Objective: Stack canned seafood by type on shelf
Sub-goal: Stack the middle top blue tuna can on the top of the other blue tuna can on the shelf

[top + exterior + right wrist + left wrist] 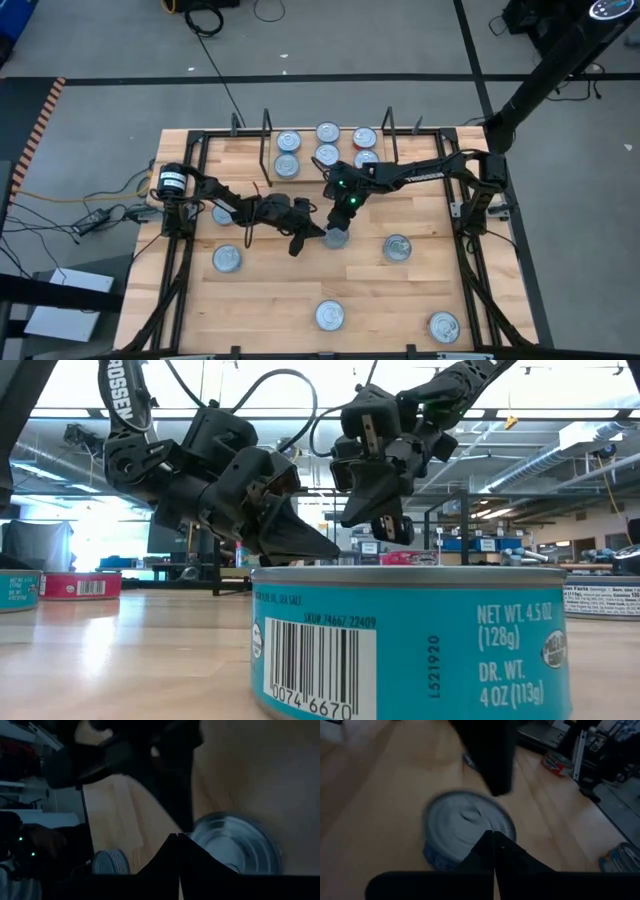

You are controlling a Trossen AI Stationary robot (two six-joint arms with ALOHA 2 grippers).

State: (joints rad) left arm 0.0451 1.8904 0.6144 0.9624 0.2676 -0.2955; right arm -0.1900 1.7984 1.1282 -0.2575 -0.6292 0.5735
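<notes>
Mid-bench, both hands meet over one tin [337,238]: left hand [312,237] and right hand [345,213] are each clenched, tips pinched together, holding nothing, poised just above its lid. That tin is flat, round, w/ a shiny silver lid and blue side label per the left wrist view. Shelf [325,150] sits at the bench's [270,290] far edge, a light-wood board btwn black wire uprights, w/ six tins on it, one showing red. More tins lie loose on the bench; the nearest [410,640] in the low view has a teal label, barcode, "NET WT. 4.5 OZ".
</notes>
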